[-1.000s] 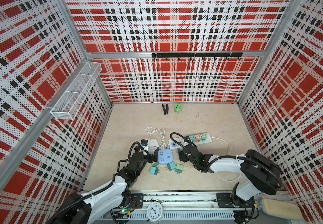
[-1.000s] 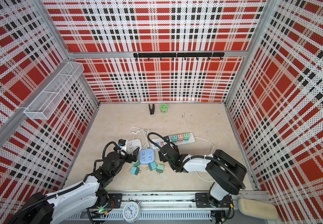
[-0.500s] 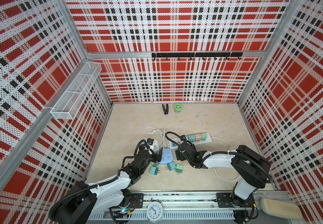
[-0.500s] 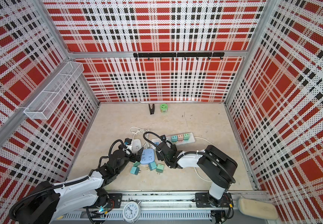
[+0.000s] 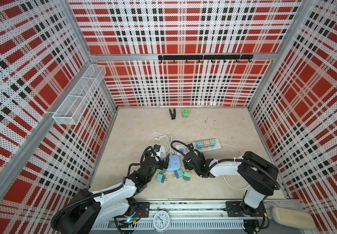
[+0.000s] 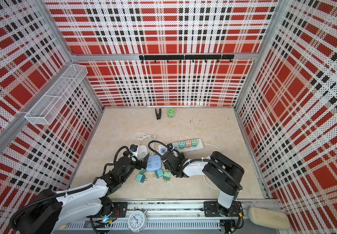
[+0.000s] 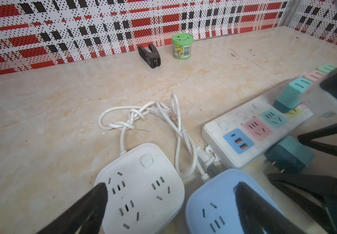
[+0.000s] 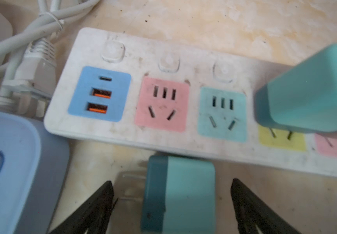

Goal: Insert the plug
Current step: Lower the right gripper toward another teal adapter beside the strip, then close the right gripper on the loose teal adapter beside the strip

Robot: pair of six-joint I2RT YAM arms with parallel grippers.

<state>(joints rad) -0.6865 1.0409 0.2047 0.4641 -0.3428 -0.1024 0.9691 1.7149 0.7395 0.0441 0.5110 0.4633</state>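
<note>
Right arm (image 5: 224, 170) has folded in vs a sec ago: elbow closer to the middle, wrist now low over the near end of the power strip (image 5: 218, 146). Left arm (image 5: 115, 190) has only edged sideways, its tip still by the blue socket block (image 5: 173, 163).

State now:
- right gripper (image 8: 171, 181): jaws wide apart, one each side of a teal plug (image 8: 179, 194), gap both sides, so nothing gripped.
- Plug lies flat on the table (image 8: 275, 202), just beside the strip's long edge, approx level w/ the free pink socket (image 8: 162, 104). Prongs point sideways toward the blue block, not down.
- left gripper (image 7: 171, 184): also spread wide, empty, hanging over the white socket block (image 7: 143, 182) and the blue one.

Meaning: insert not begun. Three plugs (image 5: 206, 143) already sit further along the strip; the pink and teal sockets by the USB panel (image 8: 99, 94) are free. Looks like a pick being lined up. Next is prob closing on the plug's sides, then turning it prongs-down. Risk: flat plug may skid on the smooth top as the jaws shut.
</note>
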